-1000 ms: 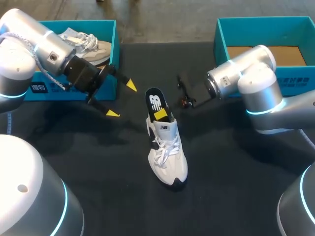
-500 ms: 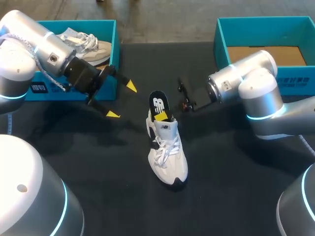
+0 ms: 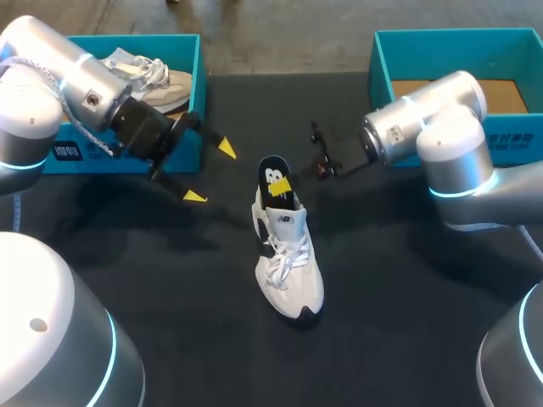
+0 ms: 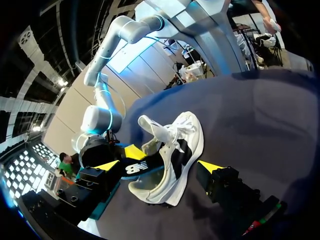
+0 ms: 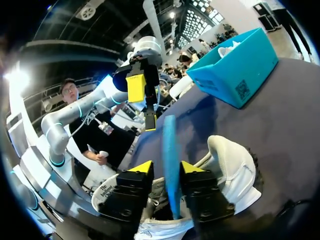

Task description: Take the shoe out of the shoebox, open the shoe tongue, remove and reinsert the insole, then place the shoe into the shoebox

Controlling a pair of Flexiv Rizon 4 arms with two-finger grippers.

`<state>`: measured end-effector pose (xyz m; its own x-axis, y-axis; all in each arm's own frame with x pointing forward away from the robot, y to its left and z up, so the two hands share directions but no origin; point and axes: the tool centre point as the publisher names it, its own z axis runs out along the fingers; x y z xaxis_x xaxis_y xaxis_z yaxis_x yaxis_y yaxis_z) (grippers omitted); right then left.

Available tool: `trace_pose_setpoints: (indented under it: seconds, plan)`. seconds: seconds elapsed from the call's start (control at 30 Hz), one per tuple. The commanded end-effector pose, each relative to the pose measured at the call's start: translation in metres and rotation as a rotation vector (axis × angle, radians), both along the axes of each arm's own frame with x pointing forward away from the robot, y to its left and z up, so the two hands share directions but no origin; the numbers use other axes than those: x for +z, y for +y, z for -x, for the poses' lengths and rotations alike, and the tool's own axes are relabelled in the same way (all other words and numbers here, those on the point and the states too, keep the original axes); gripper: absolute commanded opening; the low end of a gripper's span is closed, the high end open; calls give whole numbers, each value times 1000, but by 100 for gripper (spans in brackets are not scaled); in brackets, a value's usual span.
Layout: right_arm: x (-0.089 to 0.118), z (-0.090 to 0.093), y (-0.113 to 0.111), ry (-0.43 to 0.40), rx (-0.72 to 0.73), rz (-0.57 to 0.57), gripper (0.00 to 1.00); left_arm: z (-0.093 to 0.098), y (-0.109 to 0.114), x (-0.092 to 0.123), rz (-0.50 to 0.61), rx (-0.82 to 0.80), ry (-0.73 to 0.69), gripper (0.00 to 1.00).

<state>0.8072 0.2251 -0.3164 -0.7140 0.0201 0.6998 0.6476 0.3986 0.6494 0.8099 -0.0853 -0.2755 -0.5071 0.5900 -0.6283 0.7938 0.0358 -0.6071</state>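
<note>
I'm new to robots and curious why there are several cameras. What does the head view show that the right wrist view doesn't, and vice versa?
Only the head view: the right shoebox, holding no shoe, and the whole shoe from above, down to its toe. Only the right wrist view: the blue underside of the insole, between the right jaws. Both: the shoe with the insole standing out of it, the left shoebox, and the left jaws, open.

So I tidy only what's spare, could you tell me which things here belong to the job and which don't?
In the job: white shoe, insole between the right gripper's jaws, empty shoebox.
Apparently lying about: second shoebox, beige shoe inside it.
</note>
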Motion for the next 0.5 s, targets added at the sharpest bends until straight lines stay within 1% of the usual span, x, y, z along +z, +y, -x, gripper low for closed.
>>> trace_pose_setpoints:
  seconds: [0.03, 0.13, 0.27, 0.5]
  plan:
    - [-5, -8, 4, 13, 19, 2, 0, 1, 0, 1, -5, 2, -4, 100]
    - [-8, -7, 4, 27, 24, 3, 0, 0, 0, 2, -7, 1, -5, 100]
    - [-13, -2, 3, 51, 27, 10, 0, -1, 0, 3, -7, -1, -8, 100]
    - [-23, 14, 1, 101, 25, 16, 0, -1, -3, 2, -7, -7, -8, 100]
